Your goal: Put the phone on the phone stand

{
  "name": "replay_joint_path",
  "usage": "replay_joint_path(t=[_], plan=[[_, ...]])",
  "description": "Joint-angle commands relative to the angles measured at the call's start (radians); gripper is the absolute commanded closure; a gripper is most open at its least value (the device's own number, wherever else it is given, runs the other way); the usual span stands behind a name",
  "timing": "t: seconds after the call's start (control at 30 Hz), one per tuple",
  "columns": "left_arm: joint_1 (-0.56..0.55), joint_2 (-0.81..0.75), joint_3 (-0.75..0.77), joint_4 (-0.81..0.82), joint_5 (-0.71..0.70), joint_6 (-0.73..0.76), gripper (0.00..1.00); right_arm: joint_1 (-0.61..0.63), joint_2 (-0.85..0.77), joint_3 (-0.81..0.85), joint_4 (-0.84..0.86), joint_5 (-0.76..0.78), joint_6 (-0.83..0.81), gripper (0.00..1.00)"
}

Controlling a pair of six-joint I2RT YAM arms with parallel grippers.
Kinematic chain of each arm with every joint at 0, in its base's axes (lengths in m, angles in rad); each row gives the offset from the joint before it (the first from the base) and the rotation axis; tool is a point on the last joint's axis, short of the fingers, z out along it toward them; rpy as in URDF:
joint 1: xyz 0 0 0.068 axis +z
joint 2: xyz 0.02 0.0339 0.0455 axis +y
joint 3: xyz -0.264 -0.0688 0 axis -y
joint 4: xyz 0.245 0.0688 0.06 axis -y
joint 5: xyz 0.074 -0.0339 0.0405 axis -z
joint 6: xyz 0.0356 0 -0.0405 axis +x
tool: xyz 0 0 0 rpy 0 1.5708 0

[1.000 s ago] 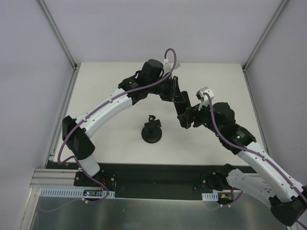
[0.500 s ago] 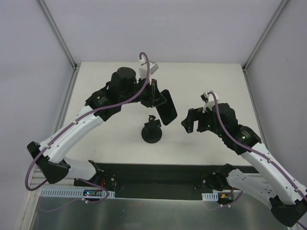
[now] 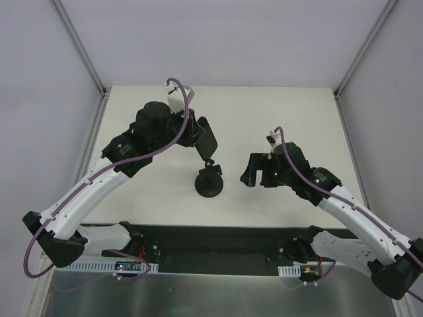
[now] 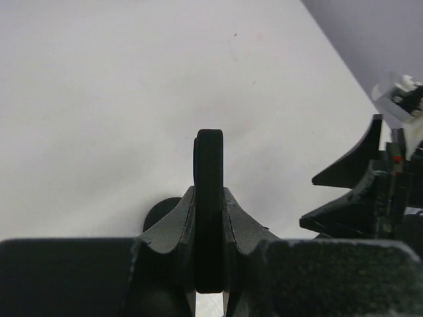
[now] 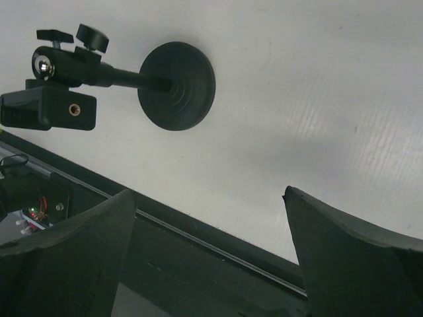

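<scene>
left hand [image 4: 209,193] clamped on the slim black phone [image 4: 209,155] edge-on, right hand [image 5: 208,191] spread wide

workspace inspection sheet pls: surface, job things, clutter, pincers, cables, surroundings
surface: white matte tabletop, a few small specks and faint marks, no spills seen
job's things: slim black rectangular phone held edge-on off the table, near the top of the black stand with round disc base; contact between them cannot be told. The stand is upright and its clamp bracket is empty
clutter: nothing seen
grippers: left pincer shut on the phone; right pincer open, empty, to the right of the stand
cables: purple cables run along both arms, clear of the stand
surroundings: grey walls, metal frame posts
</scene>
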Motion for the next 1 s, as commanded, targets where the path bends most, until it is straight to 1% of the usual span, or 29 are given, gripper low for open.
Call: replay_joint_path(t=[0.0, 0.03, 0.13, 0.27, 0.4, 0.43, 0.5, 0.53, 0.63, 0.67, 0.73, 0.77, 0.8, 0.9, 0.97], plan=[[0.041, -0.049, -0.042, 0.057, -0.101, -0.002, 1.0, 0.053, -0.022, -0.015, 0.084, -0.038, 0.051, 0.04], [0.05, -0.082, -0.063, 0.057, -0.105, -0.018, 1.0, 0.059, -0.019, -0.012, 0.08, -0.018, 0.046, 0.03], [0.07, -0.139, -0.089, 0.054, -0.127, -0.023, 1.0, 0.079, 0.013, 0.003, 0.099, -0.023, 0.032, 0.02], [0.075, -0.205, -0.132, 0.025, -0.118, -0.039, 1.0, 0.115, 0.044, 0.02, 0.123, -0.02, -0.002, 0.01], [0.075, -0.265, -0.16, 0.002, -0.093, -0.04, 1.0, 0.135, 0.036, 0.041, 0.086, -0.006, -0.043, 0.04], [0.075, -0.273, -0.174, 0.0, -0.064, -0.048, 1.0, 0.142, 0.027, 0.035, 0.083, 0.053, -0.045, 0.04], [0.075, -0.291, -0.194, -0.003, -0.006, -0.046, 1.0, 0.15, 0.004, -0.008, 0.125, 0.084, -0.057, 0.07], [0.075, -0.3, -0.203, -0.001, 0.061, -0.037, 1.0, 0.15, 0.004, -0.018, 0.144, 0.088, -0.058, 0.08], [0.075, -0.357, -0.257, -0.001, 0.088, -0.022, 1.0, 0.153, 0.042, -0.015, 0.192, 0.057, -0.095, 0.18], [0.075, -0.372, -0.267, -0.003, 0.097, -0.011, 1.0, 0.158, 0.08, 0.007, 0.193, 0.046, -0.107, 0.21], [0.075, -0.4, -0.284, -0.003, 0.108, 0.044, 1.0, 0.165, 0.122, 0.041, 0.195, 0.026, -0.149, 0.24], [0.075, -0.405, -0.286, -0.003, 0.114, 0.067, 1.0, 0.17, 0.163, 0.064, 0.198, 0.01, -0.166, 0.3], [0.075, -0.412, -0.286, -0.004, 0.105, 0.087, 1.0, 0.178, 0.183, 0.105, 0.196, -0.022, -0.198, 0.32], [0.075, -0.4, -0.268, -0.013, 0.053, 0.155, 1.0, 0.219, 0.262, 0.197, 0.17, -0.021, -0.226, 0.36], [0.075, -0.391, -0.255, -0.024, 0.045, 0.188, 1.0, 0.249, 0.314, 0.233, 0.138, -0.006, -0.233, 0.37]])
